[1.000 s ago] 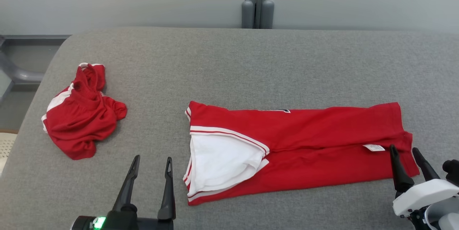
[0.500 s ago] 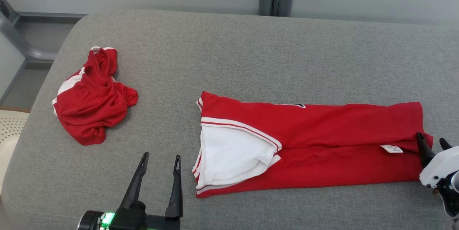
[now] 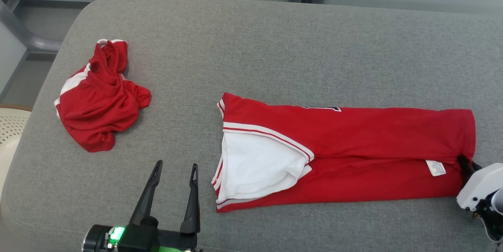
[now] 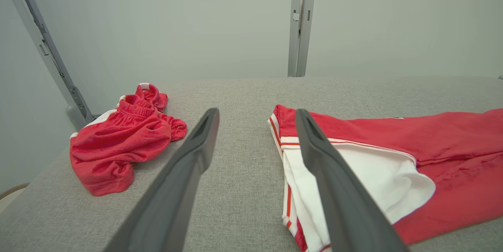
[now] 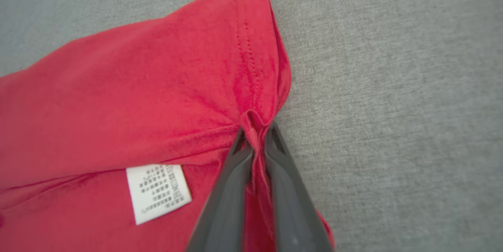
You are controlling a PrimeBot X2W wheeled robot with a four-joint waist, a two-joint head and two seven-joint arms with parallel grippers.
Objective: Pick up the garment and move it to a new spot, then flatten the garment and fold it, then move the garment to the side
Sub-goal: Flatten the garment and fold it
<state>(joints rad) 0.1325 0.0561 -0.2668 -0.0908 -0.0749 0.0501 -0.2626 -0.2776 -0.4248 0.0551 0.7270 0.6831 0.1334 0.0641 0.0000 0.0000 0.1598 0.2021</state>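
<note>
Item: red jersey point(image 3: 353, 146), soft and limp; I hold its hem point(image 5: 259, 47) pinched in my right gripper point(image 5: 254, 136), care label point(image 5: 157, 191) just beside; left gripper point(image 3: 176, 164) apart.

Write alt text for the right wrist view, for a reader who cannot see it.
The right gripper is shut on a pinched fold at the edge of a red garment lying on a grey fabric surface. A white care label sits on the cloth just left of the gripper.
</note>
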